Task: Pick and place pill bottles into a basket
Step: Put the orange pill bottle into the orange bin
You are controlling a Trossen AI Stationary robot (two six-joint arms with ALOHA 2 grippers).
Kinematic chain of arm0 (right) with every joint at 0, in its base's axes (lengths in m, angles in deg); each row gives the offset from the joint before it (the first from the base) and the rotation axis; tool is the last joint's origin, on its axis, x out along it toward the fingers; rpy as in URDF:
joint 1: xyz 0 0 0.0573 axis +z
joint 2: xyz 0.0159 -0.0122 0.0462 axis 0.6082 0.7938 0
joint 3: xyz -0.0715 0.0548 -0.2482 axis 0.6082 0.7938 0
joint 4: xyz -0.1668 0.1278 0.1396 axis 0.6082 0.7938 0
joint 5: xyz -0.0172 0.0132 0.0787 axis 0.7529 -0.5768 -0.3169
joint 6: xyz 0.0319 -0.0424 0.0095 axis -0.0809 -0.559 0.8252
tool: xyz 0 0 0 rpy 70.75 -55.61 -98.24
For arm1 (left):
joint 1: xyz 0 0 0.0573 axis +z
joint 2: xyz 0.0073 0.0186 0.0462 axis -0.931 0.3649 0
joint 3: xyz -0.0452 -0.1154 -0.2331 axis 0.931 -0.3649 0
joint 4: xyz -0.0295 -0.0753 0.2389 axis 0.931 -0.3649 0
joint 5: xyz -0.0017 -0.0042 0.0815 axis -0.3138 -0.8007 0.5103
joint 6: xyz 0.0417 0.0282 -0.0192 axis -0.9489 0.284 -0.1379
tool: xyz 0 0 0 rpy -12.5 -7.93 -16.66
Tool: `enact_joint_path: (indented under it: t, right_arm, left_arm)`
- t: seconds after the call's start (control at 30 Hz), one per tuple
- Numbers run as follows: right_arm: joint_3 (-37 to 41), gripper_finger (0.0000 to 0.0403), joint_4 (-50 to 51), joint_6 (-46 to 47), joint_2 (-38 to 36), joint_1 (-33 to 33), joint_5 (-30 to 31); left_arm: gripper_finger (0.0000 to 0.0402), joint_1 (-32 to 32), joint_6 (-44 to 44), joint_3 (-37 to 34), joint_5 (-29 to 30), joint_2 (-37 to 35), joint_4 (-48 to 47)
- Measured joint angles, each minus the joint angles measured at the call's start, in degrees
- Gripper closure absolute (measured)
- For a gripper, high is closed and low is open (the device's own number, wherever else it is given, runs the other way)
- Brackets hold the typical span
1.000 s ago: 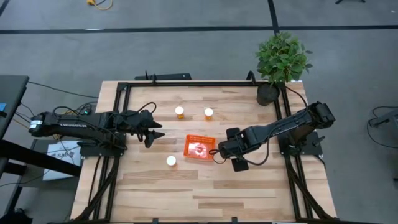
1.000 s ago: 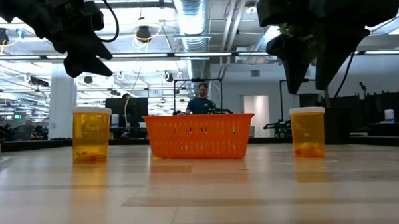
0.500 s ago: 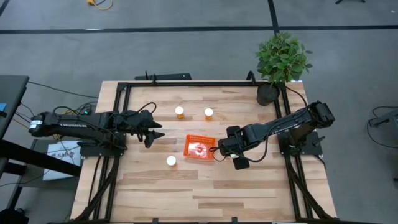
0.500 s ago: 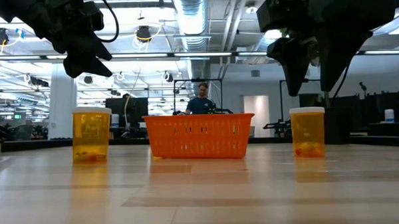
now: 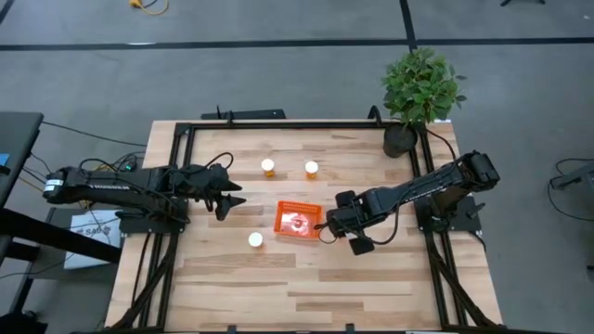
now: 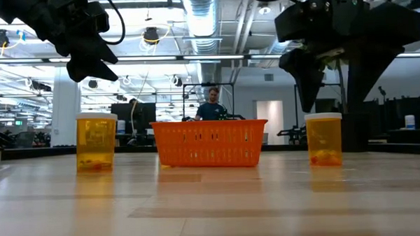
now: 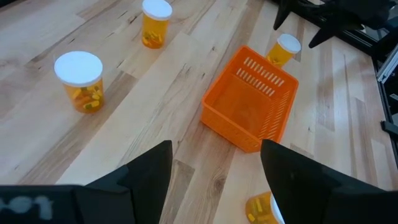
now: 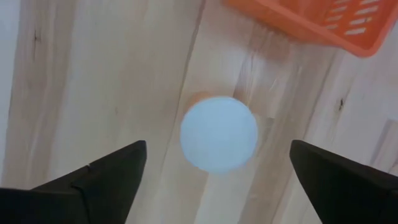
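Left hand [image 5: 225, 196] hovers at the basket's 9 o'clock, fingers partly open, nothing between them, waiting. From its wrist view the bench [image 5: 223, 278] shows pale wood planks with visible grain.

4 pill bottles out here, none in the basket yet as far as I can tell. 1 stands at the basket's 8 o'clock [image 5: 255, 239], 2 more sit toward 12 o'clock [image 5: 268, 167] and [image 5: 312, 168]. All are stubby cylinders, see-through orange walls, flat round white caps, a few pills at the bottom.

The basket [image 5: 281, 219] sits mid-bench: bright orange plastic, rectangular, low slotted sides, open top.

Now the action: the right hand [image 5: 327, 228] hangs just off the basket's 3 o'clock edge, fingers spread wide and empty. Its wrist view looks straight down on the 4th bottle's white cap [image 8: 219, 133], sitting between the 2 fingers, basket corner just beside it.

To do this well, I'd say drop straight down, keep the cap centred, and close below the cap on the body; smooth plastic could slip or tip. Mind the basket wall on that near side, then lift clear over the low rim.
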Motion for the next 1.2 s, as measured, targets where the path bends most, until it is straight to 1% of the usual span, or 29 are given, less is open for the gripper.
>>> enact_joint_path:
  t: [0.33,0.63,0.7,0.77,0.83,1.2]
  right_arm:
    - [0.07,0.0019,-1.54,-3.86,2.68,-0.16,-0.27]
    - [0.02,0.0019,-2.42,-5.56,2.84,-1.85,-0.28]
    - [-0.02,0.0019,-2.42,-5.65,3.74,-2.16,-0.55]
    - [0.09,0.0019,-1.25,-5.61,4.15,-2.37,-2.24]
    - [-0.09,0.0019,-2.45,-5.59,4.52,-2.36,-3.24]
    - [0.02,0.0023,-2.29,-5.38,4.76,-2.25,-3.49]
  left_arm:
    - [0.0166,0.0,0.0,0.0,0.02,0.0,-0.36]
    - [0.0166,0.0,0.39,-0.02,-0.09,0.02,-0.9]
    - [0.0166,-0.02,0.39,-0.02,-0.1,0.02,-0.87]
    - [0.0166,0.0,0.37,-0.02,-0.11,0.02,-0.9]
    - [0.0166,0.0,0.37,-0.02,-0.11,0.02,-0.87]
    - [0.0166,-0.01,0.39,-0.02,-0.15,0.02,-0.83]
